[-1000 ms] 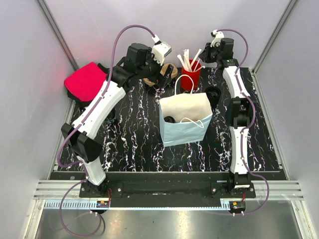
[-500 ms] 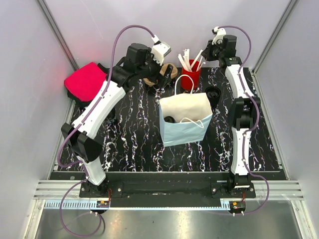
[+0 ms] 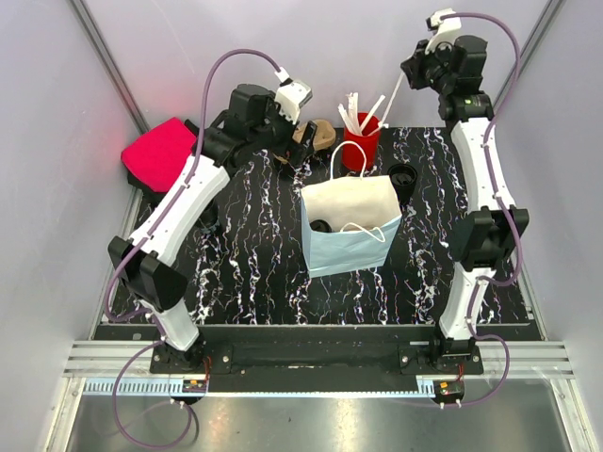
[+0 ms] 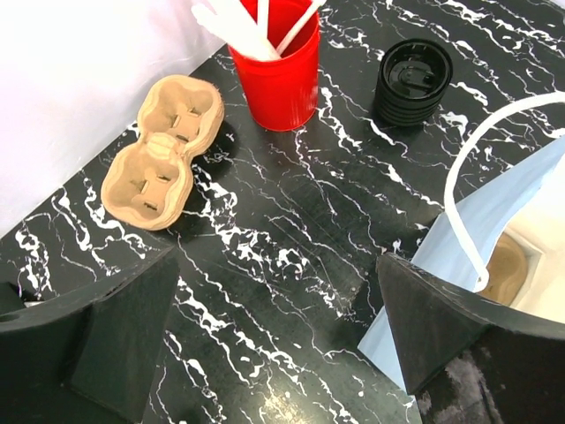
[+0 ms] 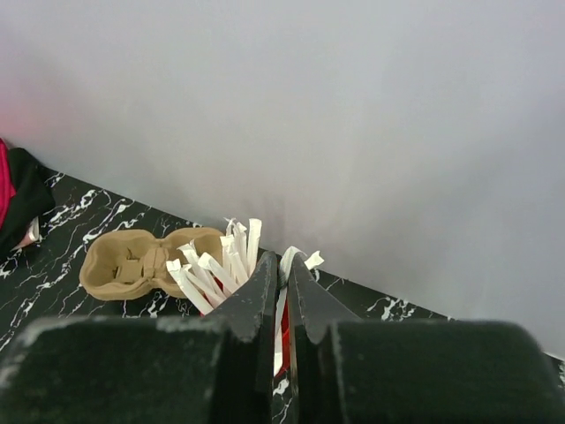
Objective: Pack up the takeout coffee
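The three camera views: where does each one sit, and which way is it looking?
Top external: fixed above and behind, looking down on the table; both whole arms show.
Left wrist: on the left arm, looking down at the table; open left gripper frames it.
Right wrist: raised, facing the back wall; right gripper pinches a stirrer.
All share the red cup.

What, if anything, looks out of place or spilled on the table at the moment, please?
Nothing is spilled or damaged. The stack of black lids stands upright beside the blue bag. The one oddity: the right hand is shut on a single white stirrer, held above the red cup.
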Controlling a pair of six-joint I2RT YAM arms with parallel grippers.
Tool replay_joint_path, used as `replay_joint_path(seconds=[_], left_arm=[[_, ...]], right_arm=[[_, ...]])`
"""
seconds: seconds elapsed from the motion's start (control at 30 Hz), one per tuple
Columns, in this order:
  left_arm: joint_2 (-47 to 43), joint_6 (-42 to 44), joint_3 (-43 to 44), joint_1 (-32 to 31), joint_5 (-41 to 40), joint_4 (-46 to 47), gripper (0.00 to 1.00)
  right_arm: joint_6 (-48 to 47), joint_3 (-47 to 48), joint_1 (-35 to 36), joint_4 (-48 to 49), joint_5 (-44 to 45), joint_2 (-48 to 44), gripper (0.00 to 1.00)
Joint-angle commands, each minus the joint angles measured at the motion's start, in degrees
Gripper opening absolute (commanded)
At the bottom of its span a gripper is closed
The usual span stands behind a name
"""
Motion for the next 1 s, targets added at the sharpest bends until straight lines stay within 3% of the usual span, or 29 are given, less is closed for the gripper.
replay_joint_path(seconds=[0.0,0.57,0.97], left_arm=[[-4.5,0.7,-2.6,2.0,-0.9,4.5,0.99],[-13.5,-3.2,-17.3,14.3,6.1,10.3,0.99],[-20.4,-1.1,-26.3,17.7,7.0,10.3,0.99]], right_arm=[[-2.0,-2.0,0.0,-0.6,1.7,-6.3,0.1],[-2.7,-16.6,-1.5,-6.7,-0.4,-31.8,0.06],[4.5,-33.3,-5.6,-7.5,-16.2,-48.2,0.04]])
